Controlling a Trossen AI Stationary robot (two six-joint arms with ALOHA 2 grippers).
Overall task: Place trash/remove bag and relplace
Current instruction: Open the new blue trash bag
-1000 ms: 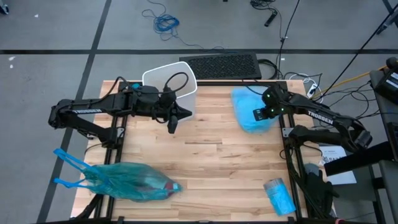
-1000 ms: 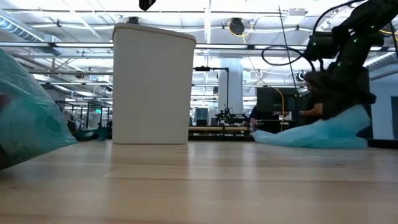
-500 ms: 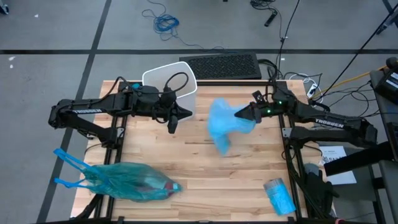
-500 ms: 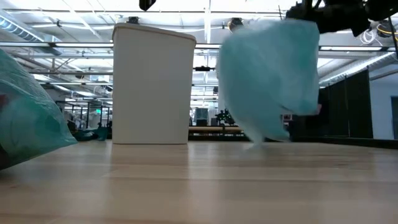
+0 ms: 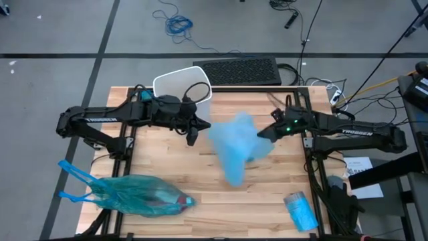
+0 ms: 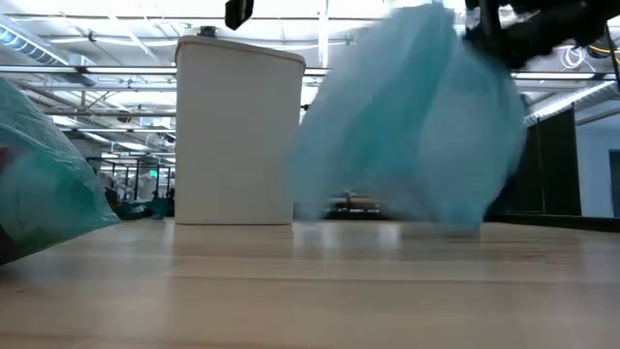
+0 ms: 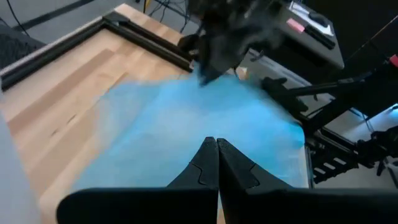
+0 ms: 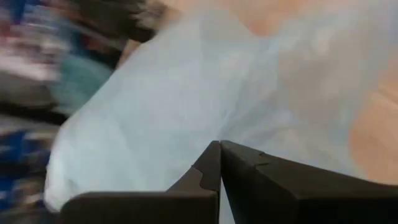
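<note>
Blue bag (image 5: 234, 144) swung toward table centre, clamped in right end effector (image 5: 262, 133); left end effector (image 5: 192, 140) closed, empty; bin (image 5: 175, 82) unlined.

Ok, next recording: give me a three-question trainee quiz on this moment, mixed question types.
1. True or false: the white bin already has a fresh liner fitted.
2. Multiple choice: the light blue bag in mid-air is held by A) the left gripper, B) the right gripper, C) neither.
3. Fill in: the full teal bag lies on the table's ____ corner, on the left arm's side.

Key:
1. False; the bin looks bare white.
2. B; its fingers are shut on the bag, while the left gripper is shut and holds nothing.
3. Near.
</note>
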